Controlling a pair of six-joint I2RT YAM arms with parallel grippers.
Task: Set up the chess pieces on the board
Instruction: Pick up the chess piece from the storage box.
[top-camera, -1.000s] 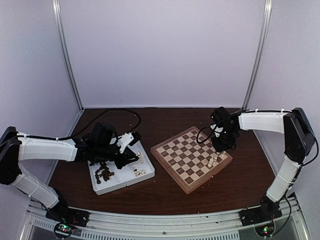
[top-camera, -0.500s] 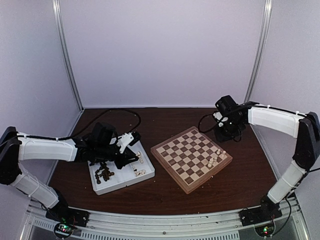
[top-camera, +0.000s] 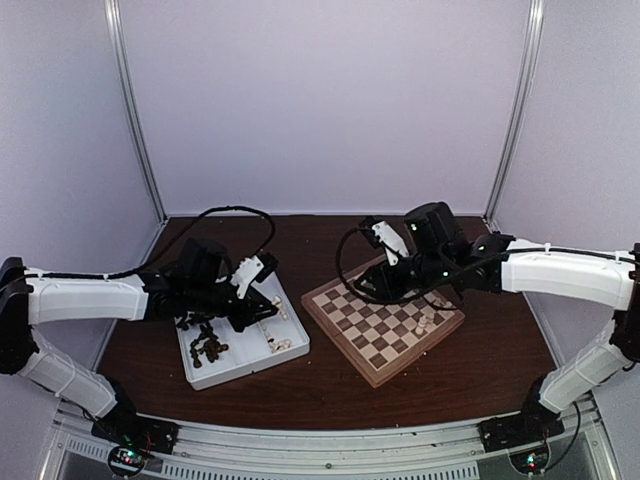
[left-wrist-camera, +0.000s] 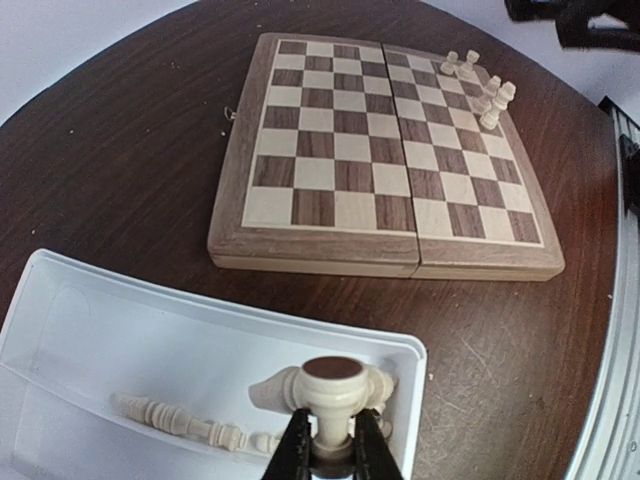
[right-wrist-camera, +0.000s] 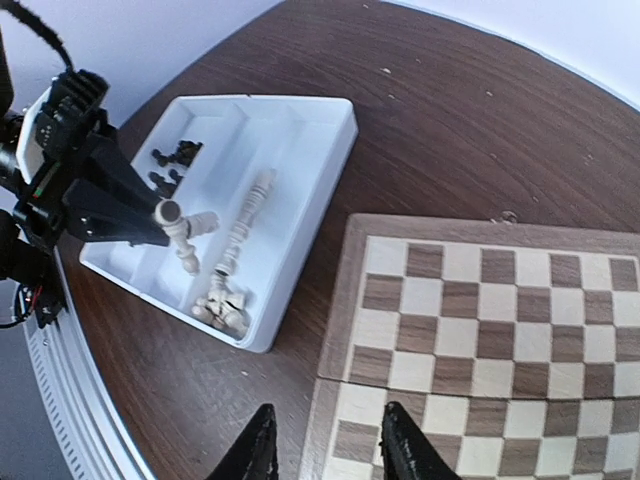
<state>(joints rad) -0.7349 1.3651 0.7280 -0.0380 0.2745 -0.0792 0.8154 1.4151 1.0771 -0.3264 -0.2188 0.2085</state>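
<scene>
Left wrist view is showing the left gripper (left-wrist-camera: 325, 445) pinching a turned cream-white chess piece (left-wrist-camera: 332, 383) between thin black fingers. Its jaws are nearly closed on the narrow stem, above the white plastic tray (left-wrist-camera: 180, 330) lying left of the board (left-wrist-camera: 330, 170). Loose cream pieces (right-wrist-camera: 235, 265), smooth and lathe-turned, are lying in the tray compartment nearer the board. Dark brown pieces (right-wrist-camera: 172, 160) are sitting in the farther one. The board, thick wood with matte cream and brown checks and a brown rim, is carrying upright cream pieces (left-wrist-camera: 478, 85) clustered at its right corner. The right gripper (right-wrist-camera: 325, 440) is hovering over the board's tray-side edge, fingers parted, holding nothing.
</scene>
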